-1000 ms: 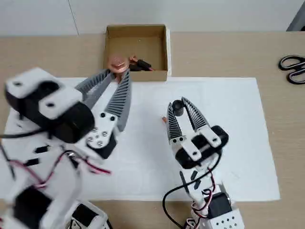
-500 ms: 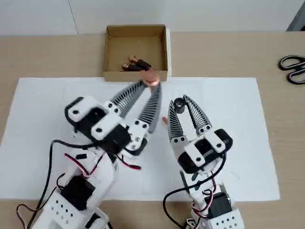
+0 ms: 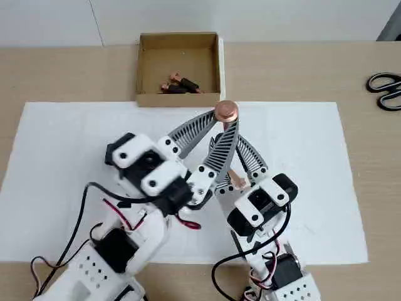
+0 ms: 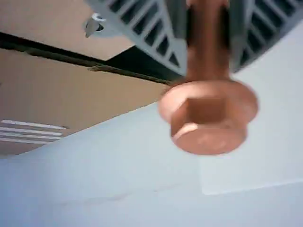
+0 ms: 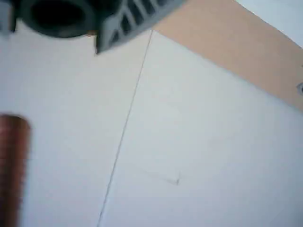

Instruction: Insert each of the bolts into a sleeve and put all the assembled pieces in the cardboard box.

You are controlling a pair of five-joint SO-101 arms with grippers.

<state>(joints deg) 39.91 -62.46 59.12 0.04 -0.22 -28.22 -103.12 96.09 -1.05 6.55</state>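
Observation:
My left gripper is shut on a copper bolt, head outward, held over the white paper in front of the cardboard box. In the left wrist view the bolt's head sticks out past the fingertips. My right gripper is shut on a black sleeve; in the high view its fingers lie partly under the left gripper. A copper threaded piece shows near the right gripper's base and, as a copper threaded piece, in the right wrist view.
Assembled bolt-and-sleeve pieces lie inside the box near its front wall. White paper covers the middle of the wooden table. Scissors lie at the far right edge.
The left arm has swung right with the bolt, from the box's front wall to above the right gripper. The right gripper has drawn back slightly and is now partly covered.

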